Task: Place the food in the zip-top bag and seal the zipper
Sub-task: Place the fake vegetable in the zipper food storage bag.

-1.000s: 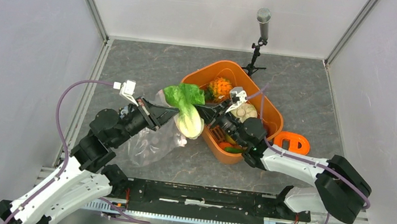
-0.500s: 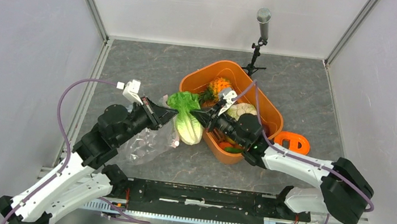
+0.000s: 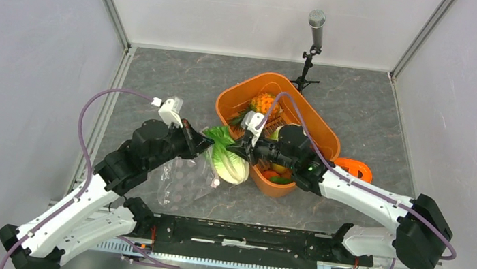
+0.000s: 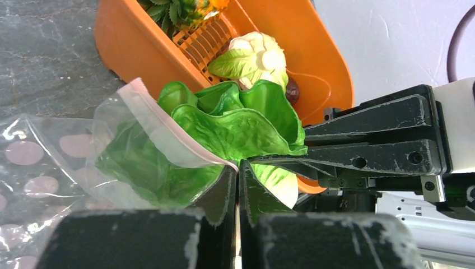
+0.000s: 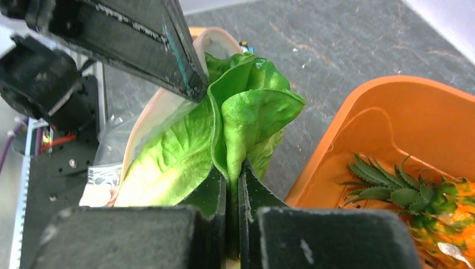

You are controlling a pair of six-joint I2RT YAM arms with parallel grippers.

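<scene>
Left fingers (image 4: 232, 175) pinched tight on zipper (image 4: 168, 137), holding up mouth of zip-top bag (image 4: 50, 162) (clear, pale round dots). Bag's body lies crumpled on bench (image 3: 181, 79). Right fingers (image 5: 221, 180) clamped on leaf of cabbage (image 5: 246, 112); cabbage partly inside bag mouth, just beside orange basket (image 3: 271, 77). Basket holds pineapple (image 3: 264, 102), cauliflower (image 4: 255, 50), dark purple fruit (image 4: 292, 87), small orange and green pieces (image 3: 277, 176). Grey marbled bench; white walls; microphone on stand (image 3: 316, 20) at far edge; orange ring (image 3: 353, 168) lying by basket's right side
</scene>
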